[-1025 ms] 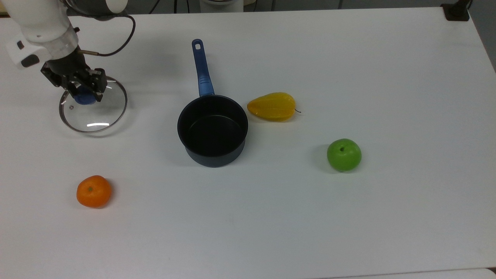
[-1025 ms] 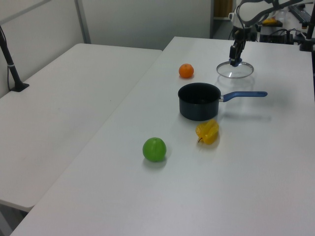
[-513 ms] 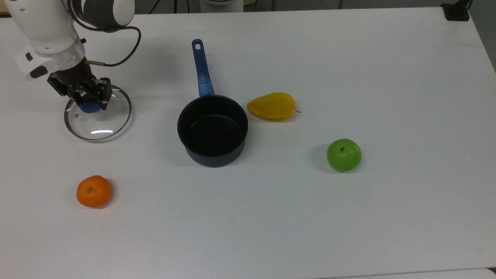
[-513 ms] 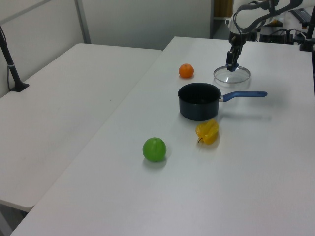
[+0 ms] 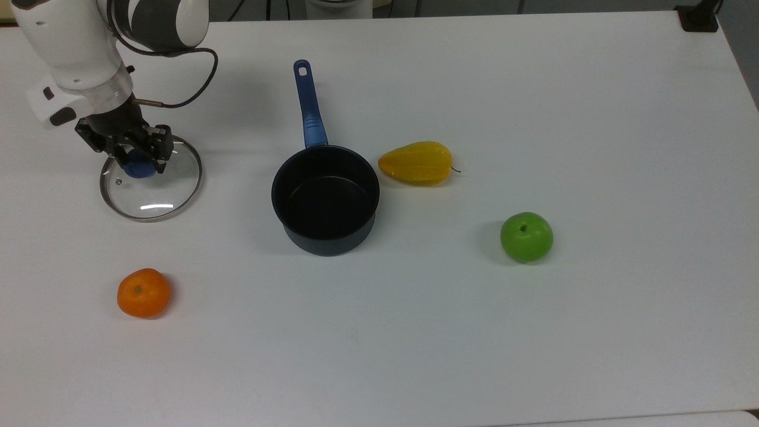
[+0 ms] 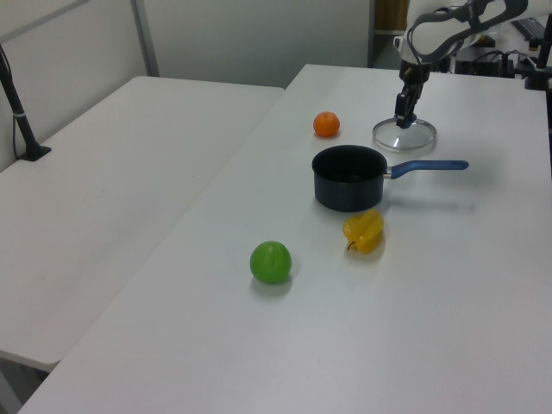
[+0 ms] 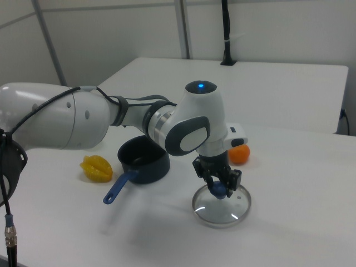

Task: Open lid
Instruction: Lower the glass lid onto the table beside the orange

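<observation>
The round glass lid (image 5: 159, 191) with a metal rim and blue knob (image 5: 139, 169) sits level at the top view's left, well apart from the dark saucepan (image 5: 325, 201). My gripper (image 5: 138, 163) comes down from above and is shut on the knob. In the right view the lid (image 7: 222, 209) hangs from the gripper (image 7: 219, 189) at table height; I cannot tell whether its rim touches the table. The left view has the lid (image 6: 405, 136) beyond the saucepan (image 6: 348, 177), under the gripper (image 6: 403, 115). The saucepan is uncovered and empty.
An orange (image 5: 143, 292) lies on the white table (image 5: 533, 332) below the lid in the top view. A yellow starfruit (image 5: 417, 162) is right of the saucepan and a green apple (image 5: 526, 236) farther right. The saucepan's long blue handle (image 5: 308, 107) points up.
The gripper and the lid it holds have shifted a little to the top view's right and downward. In the left view they moved left and lower toward the table. Nothing else moved.
</observation>
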